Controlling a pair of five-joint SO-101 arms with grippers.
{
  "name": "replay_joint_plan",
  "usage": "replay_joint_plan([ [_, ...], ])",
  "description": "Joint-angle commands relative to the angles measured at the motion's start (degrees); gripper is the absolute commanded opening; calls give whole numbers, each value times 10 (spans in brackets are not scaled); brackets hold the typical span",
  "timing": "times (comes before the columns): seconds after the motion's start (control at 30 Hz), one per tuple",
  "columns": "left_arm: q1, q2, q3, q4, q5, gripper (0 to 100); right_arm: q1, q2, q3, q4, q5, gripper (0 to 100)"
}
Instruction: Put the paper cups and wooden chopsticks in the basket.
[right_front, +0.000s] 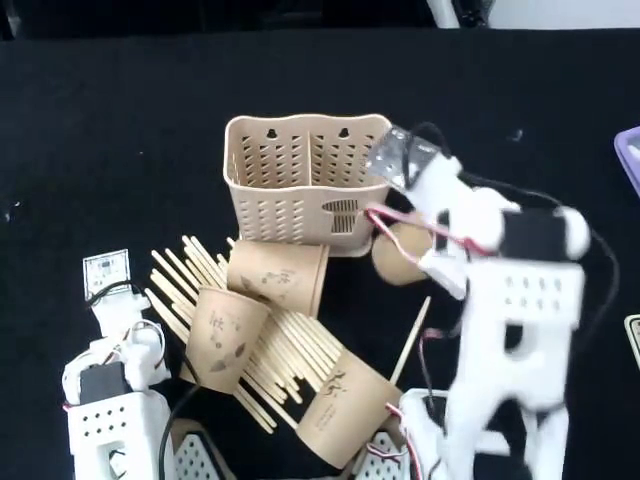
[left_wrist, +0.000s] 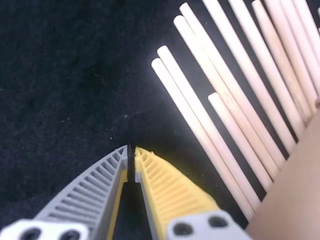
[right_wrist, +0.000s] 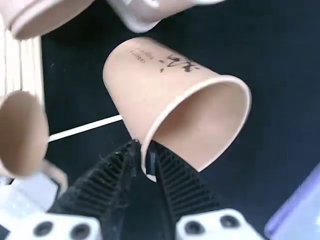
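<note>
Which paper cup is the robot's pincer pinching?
The cup beside the basket: the right pincer is shut on its rim. The other three cups lie loose by the chopsticks, with nothing gripping them.

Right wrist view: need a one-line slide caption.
Right gripper shut on the rim of a paper cup, a stray chopstick on the black table beyond it.

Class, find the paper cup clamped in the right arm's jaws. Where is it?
In the high view, the paper cup sits right of centre, beside the lower right corner of the basket, near a stray chopstick.
</note>
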Motion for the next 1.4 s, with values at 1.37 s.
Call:
replay_joint_plan([
  [1.37, 10, 2, 0, -19, 3, 37, -164, 174, -508, 24, -127, 11],
])
